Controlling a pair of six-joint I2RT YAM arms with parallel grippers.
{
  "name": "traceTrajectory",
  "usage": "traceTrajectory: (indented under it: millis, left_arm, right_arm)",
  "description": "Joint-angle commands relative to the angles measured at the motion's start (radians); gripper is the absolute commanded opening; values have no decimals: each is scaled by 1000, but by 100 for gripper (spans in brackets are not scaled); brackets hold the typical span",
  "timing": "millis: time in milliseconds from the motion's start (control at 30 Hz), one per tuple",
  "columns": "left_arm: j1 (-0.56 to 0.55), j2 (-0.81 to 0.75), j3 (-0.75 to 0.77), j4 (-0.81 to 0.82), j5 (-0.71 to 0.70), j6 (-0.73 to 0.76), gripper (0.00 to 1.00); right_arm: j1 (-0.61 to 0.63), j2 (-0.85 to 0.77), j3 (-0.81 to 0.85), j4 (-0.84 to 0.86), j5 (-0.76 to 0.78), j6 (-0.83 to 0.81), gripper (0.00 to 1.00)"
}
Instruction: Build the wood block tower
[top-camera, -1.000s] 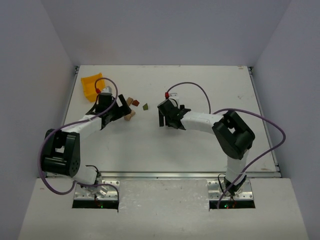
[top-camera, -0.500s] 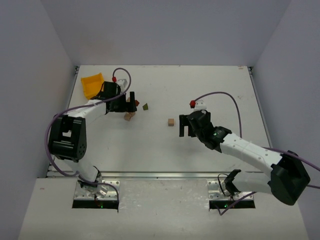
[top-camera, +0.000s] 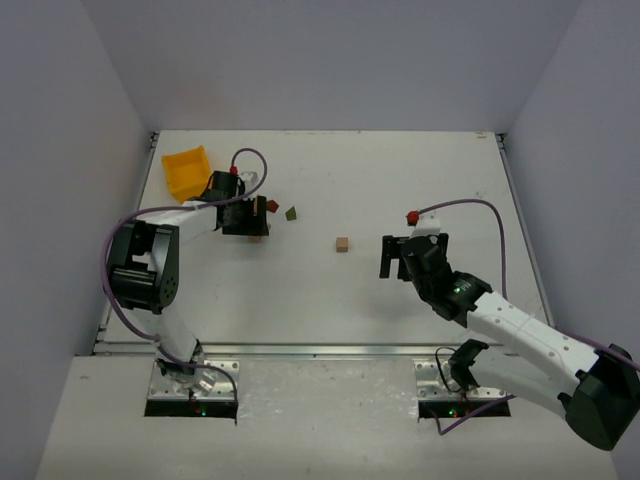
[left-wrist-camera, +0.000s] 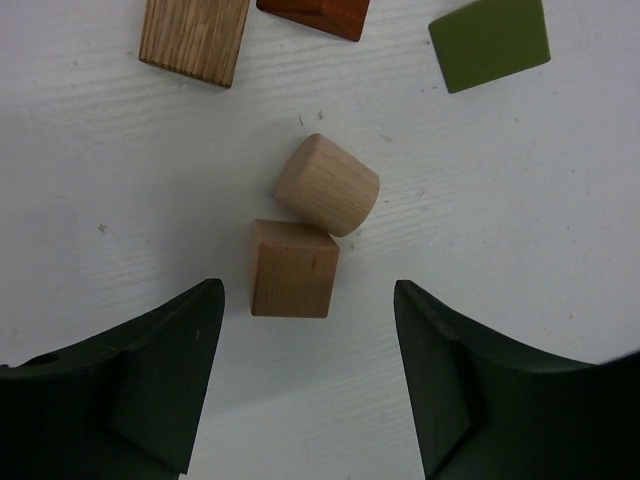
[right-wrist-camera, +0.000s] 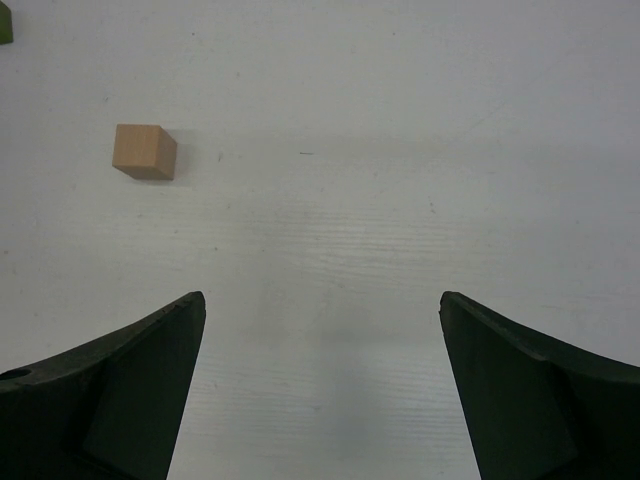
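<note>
No wood block tower is in view; the blocks lie loose on the white table. In the left wrist view a tan cube (left-wrist-camera: 293, 268) touches a tan cylinder (left-wrist-camera: 327, 184). Beyond them lie a tan plank (left-wrist-camera: 195, 40), a dark red block (left-wrist-camera: 315, 15) and an olive-green block (left-wrist-camera: 490, 42). My left gripper (left-wrist-camera: 307, 298) (top-camera: 252, 218) hangs open over this cluster, with the cube just ahead of its fingertips. Another tan cube (top-camera: 342, 244) (right-wrist-camera: 145, 151) sits alone mid-table. My right gripper (top-camera: 394, 258) (right-wrist-camera: 320, 300) stands open and empty to the right of it.
A yellow bin (top-camera: 185, 170) stands at the back left, just behind the left gripper. The red block (top-camera: 272, 205) and olive block (top-camera: 291, 213) lie right of that gripper. White walls enclose the table (top-camera: 450, 180) on three sides.
The right gripper drew back to the right and nearer, leaving a tan cube mid-table. The left gripper swung over the block cluster and its jaws narrowed a little.
</note>
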Motion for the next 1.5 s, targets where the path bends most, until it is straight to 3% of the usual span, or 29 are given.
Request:
traceTrajectory:
  millis: [0,167,367,500,733,900,1233,1467]
  left_arm:
    - [-6,12,15,32,13,12,64]
    - [-7,12,15,41,-1,15,61]
    - [-5,27,20,36,3,17,45]
    - [-5,16,14,41,3,11,40]
    - [-8,-12,4,44,15,-8,14]
    - [-18,-106,-25,45,30,-54,6]
    - [-105,-335,-50,-19,-57,-138,4]
    - [-200,-328,-29,-22,-109,-250,3]
  right_arm:
    - [-13,-26,-7,23,48,-11,99]
    - [-14,-19,-8,24,44,-15,99]
    - [-14,-10,-5,23,41,-18,99]
    - [-15,-16,-10,24,41,-16,99]
    - [-16,-6,-4,24,35,-22,99]
    - [-14,0,1,23,22,-20,99]
    - [-16,24,7,23,21,-13,99]
    - [-14,32,7,23,26,-5,99]
